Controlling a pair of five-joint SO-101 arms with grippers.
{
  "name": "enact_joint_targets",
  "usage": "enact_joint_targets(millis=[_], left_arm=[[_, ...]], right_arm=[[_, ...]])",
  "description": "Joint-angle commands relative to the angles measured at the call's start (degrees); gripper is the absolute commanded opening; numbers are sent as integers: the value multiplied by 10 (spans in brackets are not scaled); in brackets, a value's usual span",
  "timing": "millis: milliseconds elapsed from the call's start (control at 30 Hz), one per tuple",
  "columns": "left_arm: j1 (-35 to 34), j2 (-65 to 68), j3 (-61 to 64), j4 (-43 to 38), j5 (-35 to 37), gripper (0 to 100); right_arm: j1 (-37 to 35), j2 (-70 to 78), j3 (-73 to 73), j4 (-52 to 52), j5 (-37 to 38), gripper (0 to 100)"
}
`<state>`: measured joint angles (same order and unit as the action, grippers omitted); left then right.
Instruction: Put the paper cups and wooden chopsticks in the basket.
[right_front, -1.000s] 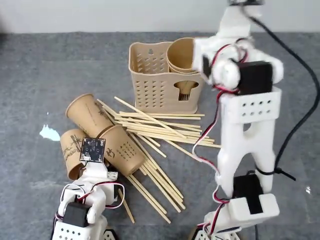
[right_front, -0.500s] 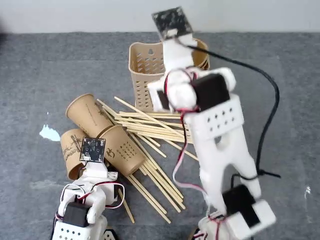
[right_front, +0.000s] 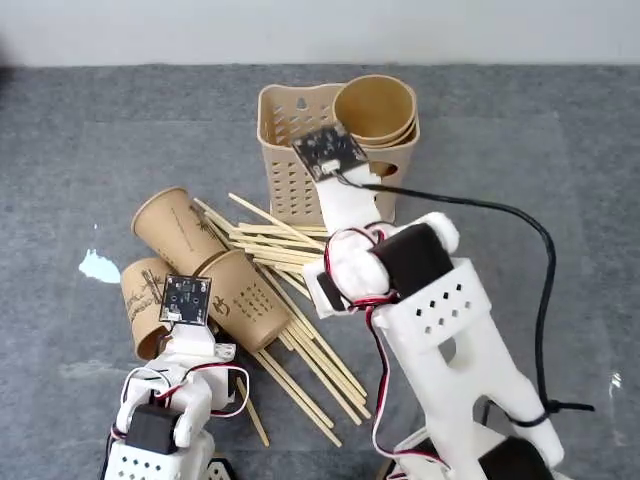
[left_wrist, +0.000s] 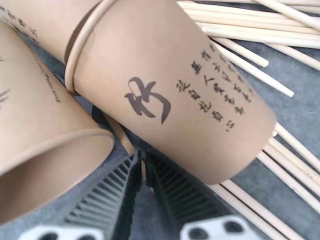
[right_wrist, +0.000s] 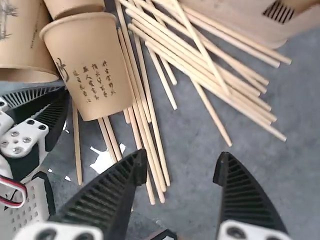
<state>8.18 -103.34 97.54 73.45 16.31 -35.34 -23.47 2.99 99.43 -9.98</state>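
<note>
The tan basket (right_front: 300, 150) stands at the back with stacked paper cups (right_front: 375, 105) in it. Three paper cups (right_front: 175, 228) (right_front: 145, 300) (right_front: 245, 295) lie on their sides at the left, beside a spread of wooden chopsticks (right_front: 320, 255). My left gripper (left_wrist: 143, 162) sits shut low at the nearest cup (left_wrist: 170, 90), a chopstick running under its slit. My right gripper (right_wrist: 181, 162) hangs open above the chopsticks (right_wrist: 200, 55), nothing between its fingers; the printed cup (right_wrist: 87, 65) and the basket's edge (right_wrist: 240, 15) lie beyond.
The right arm (right_front: 420, 290) stretches over the table's middle, its black cable (right_front: 540, 260) looping to the right. A pale blue spot (right_front: 98, 265) marks the grey mat at the left. White flecks (right_wrist: 102, 160) lie near the left arm's base.
The right arm swung from the basket's right side across it, then came down and left over the chopsticks. The left arm and the cups kept still.
</note>
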Motion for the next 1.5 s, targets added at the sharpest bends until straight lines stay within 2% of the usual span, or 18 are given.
enact_joint_targets(millis=[0, 133, 333, 500, 600, 767, 1133, 1467], left_arm=[[-4, -10, -11, -12, 0, 14], [-49, -10, -11, -12, 0, 14], [-261, -11, -11, -12, 0, 14], [-333, -11, -11, -12, 0, 14], [-342, -11, -11, -12, 0, 14], [-341, -11, -11, -12, 0, 14], [-341, -11, -11, -12, 0, 14], [-341, -11, -11, -12, 0, 14]], right_arm=[[-3, -24, 11, -21, -30, 225], [-3, -21, 25, -58, -31, 225], [-34, -21, 69, -172, -31, 225], [-72, -7, 102, -285, -42, 224], [-82, 40, 86, -317, -74, 224], [-84, 160, -14, -308, -91, 224], [-134, 357, -193, -305, -92, 224], [-133, 456, -245, -275, -91, 223]])
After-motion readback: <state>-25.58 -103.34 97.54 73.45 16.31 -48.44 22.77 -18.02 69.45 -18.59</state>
